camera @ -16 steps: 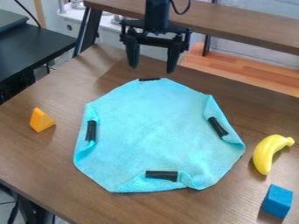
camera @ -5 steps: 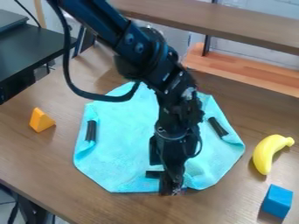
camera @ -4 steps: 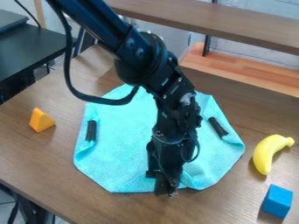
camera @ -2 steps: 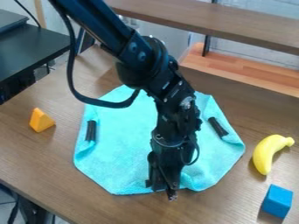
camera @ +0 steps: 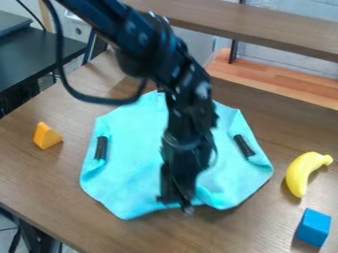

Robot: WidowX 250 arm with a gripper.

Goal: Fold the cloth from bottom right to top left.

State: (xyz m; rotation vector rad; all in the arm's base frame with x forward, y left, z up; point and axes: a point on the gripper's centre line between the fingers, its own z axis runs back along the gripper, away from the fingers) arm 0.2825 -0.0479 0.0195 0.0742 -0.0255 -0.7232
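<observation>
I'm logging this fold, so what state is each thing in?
Light blue fabric cloth: mostly spread, sides curled in, near edge seemingly raised, not folded across.
Black tool: down at the cloth's near edge.
Yellow curved toy banana: lying, off the cloth.
Orange wedge block: resting, off the cloth.
Blue cuboid block: resting, off the cloth.

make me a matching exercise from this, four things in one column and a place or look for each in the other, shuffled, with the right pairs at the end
Things:
1. banana
2. blue block
3. orange block
4. gripper

Place or look:
A. down at the near edge of the cloth
B. curved and yellow
C. left of the cloth in the view
D. by the lower right corner of the view

Right pairs: 1-B, 2-D, 3-C, 4-A
</observation>
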